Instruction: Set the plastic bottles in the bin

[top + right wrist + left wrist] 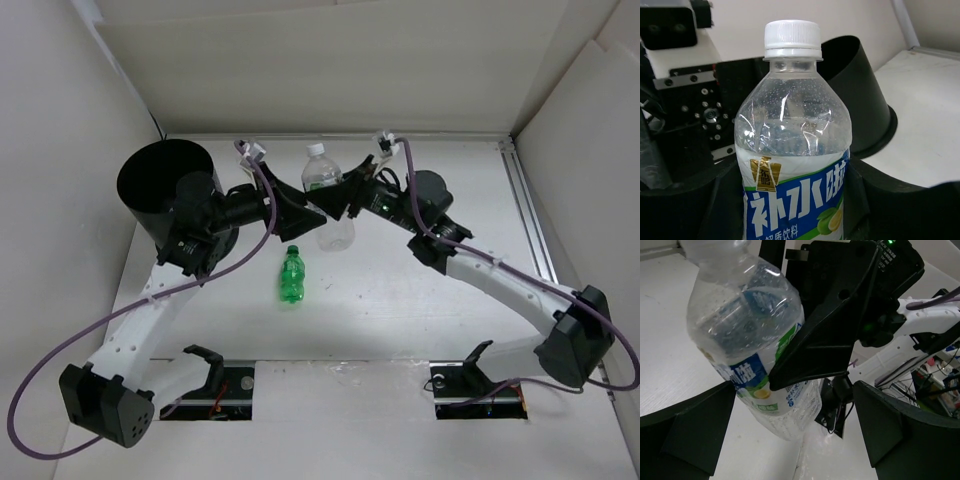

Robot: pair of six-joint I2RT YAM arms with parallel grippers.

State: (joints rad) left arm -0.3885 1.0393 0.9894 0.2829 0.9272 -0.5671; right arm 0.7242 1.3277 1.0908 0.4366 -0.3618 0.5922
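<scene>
A clear bottle with a blue-white label and white cap point(322, 190) is upright between both grippers at mid-table. My right gripper point(343, 200) is shut on its labelled body point(795, 165). My left gripper point(303, 208) is open, its fingers wide on either side of the same bottle point(740, 325), not pressing it. A green bottle point(291, 275) lies on the table in front of them. The black bin point(165, 185) stands at the back left, behind my left arm, and also shows in the right wrist view point(855, 95). No other bottles show.
White walls close in the table on the left, back and right. A metal rail point(530, 220) runs along the right edge. Two black fixtures point(205, 365) point(470, 365) sit at the near edge by the arm bases.
</scene>
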